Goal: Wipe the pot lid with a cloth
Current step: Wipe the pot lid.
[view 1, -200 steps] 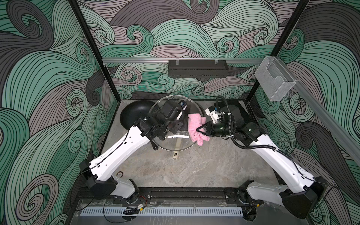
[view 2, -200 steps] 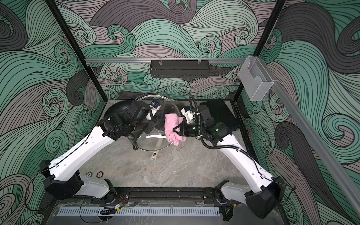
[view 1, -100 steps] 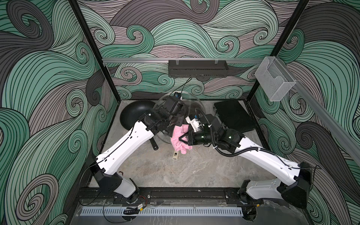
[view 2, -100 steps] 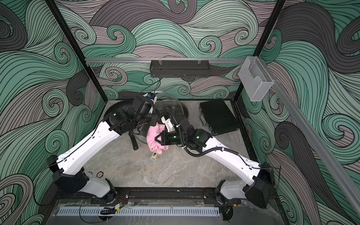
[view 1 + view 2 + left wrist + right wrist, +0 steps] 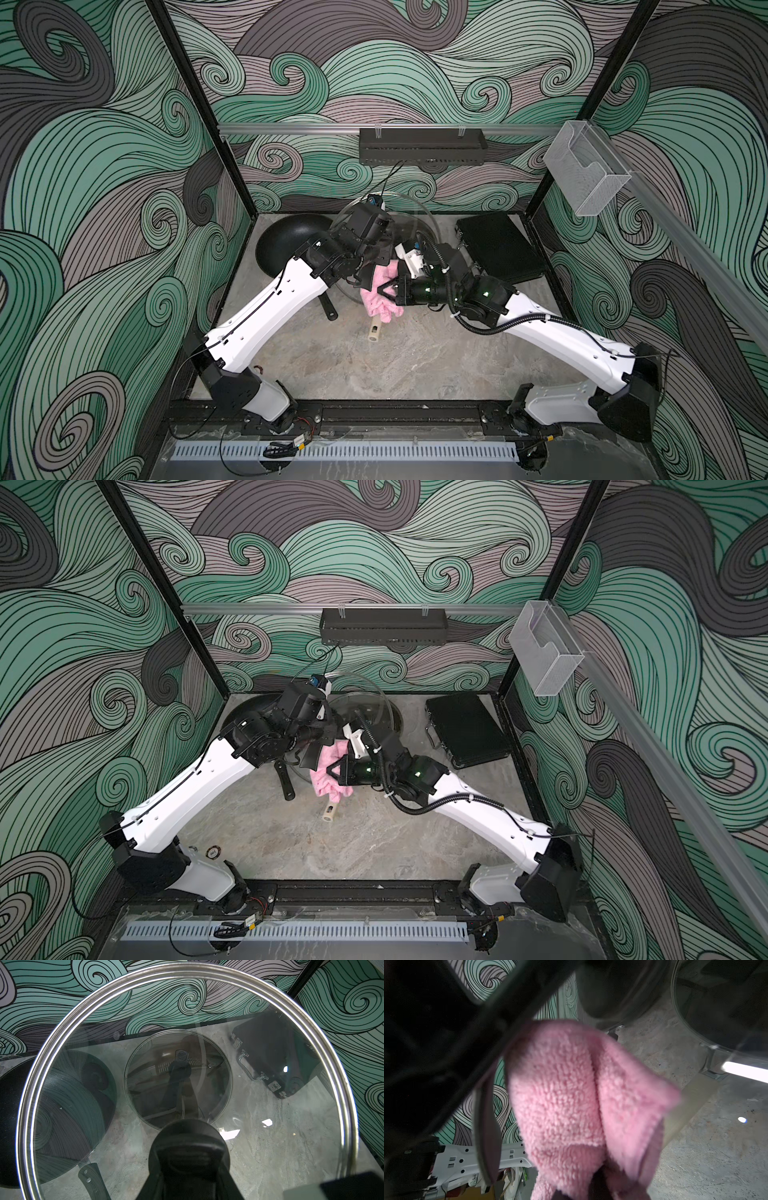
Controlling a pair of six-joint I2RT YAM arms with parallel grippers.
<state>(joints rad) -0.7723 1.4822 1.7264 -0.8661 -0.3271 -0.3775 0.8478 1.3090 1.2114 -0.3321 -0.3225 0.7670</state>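
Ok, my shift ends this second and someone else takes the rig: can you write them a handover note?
Left gripper: shut on the black knob of the large steel-rimmed glass pot lid, holding it tilted above the table.
Right gripper: shut on the fluffy pink terry cloth, at the lid's lower edge; contact unclear.
Done: lid lifted, cloth in hand.
Left: wiping the glass; how much is already wiped does not show.
Also on the table: beige-handled pan, black pan, black case.
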